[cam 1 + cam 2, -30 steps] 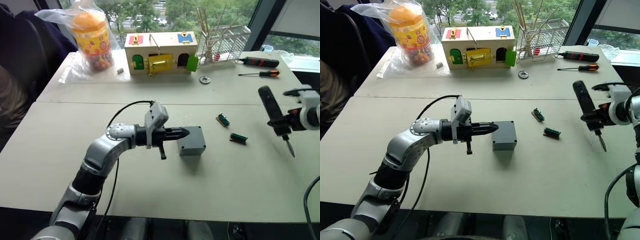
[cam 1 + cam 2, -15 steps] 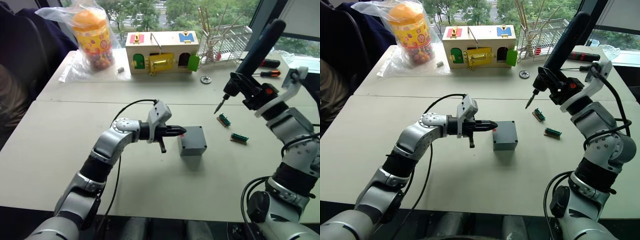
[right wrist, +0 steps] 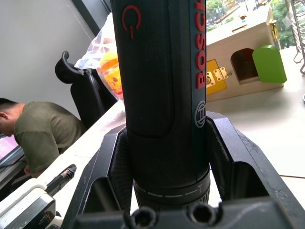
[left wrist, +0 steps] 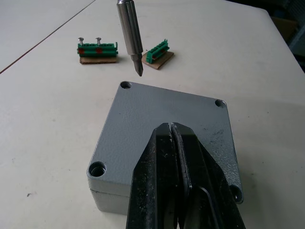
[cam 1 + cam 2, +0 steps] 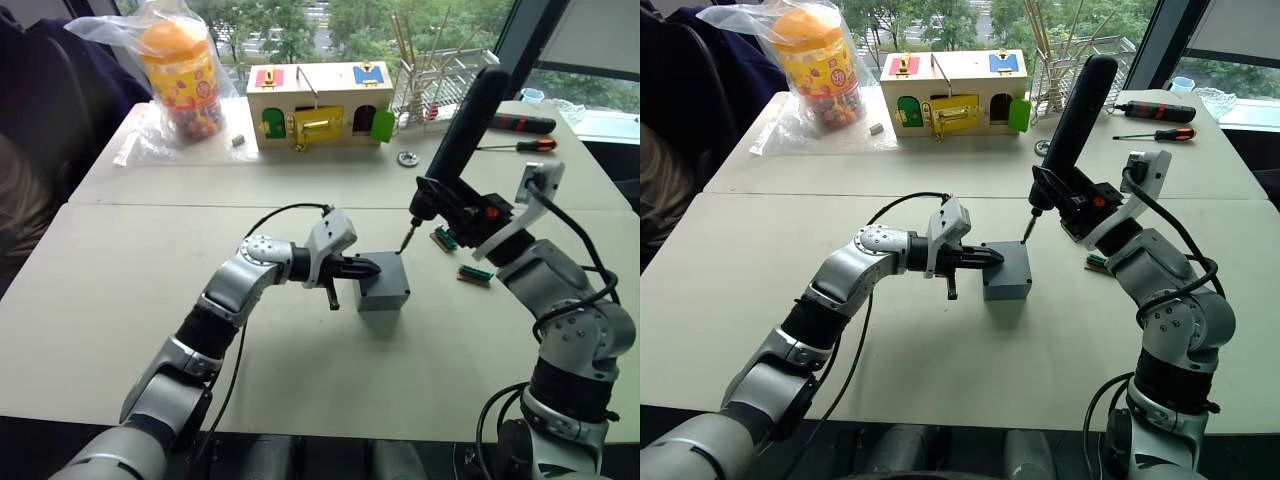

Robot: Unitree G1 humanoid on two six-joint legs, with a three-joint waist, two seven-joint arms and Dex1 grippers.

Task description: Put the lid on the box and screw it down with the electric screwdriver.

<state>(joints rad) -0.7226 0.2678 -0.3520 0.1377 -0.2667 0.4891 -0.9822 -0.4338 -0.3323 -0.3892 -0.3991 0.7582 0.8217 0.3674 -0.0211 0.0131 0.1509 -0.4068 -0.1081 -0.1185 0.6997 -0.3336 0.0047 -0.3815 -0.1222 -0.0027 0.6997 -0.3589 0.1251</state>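
Left wrist view: lid [image 4: 162, 119] sits on the box [image 4: 107, 193], seam visible along the side. Left gripper [image 4: 177, 138] fingers pressed together, holding nothing, tips resting on the lid top. Four corner screw holes countable there, one partly hidden by the fingers; bit tip [image 4: 138, 71] hovers just above the far corner hole, not in it. Two green terminal blocks [image 4: 97, 49] behind on the tabletop [image 4: 43, 95].

Right wrist view: right gripper fingers [image 3: 233, 157] clamp both sides of the electric screwdriver [image 3: 162, 86]; a seated person [image 3: 43, 133] in the background.

Head views: one box [image 5: 383, 282] mid-tabletop, right gripper [image 5: 470, 210] holding the screwdriver tilted, bit down at the box's far corner. One wooden box [image 5: 320, 103], two hand screwdrivers [image 5: 520, 124], one washer [image 5: 407, 158], one bagged jar [image 5: 180, 75].
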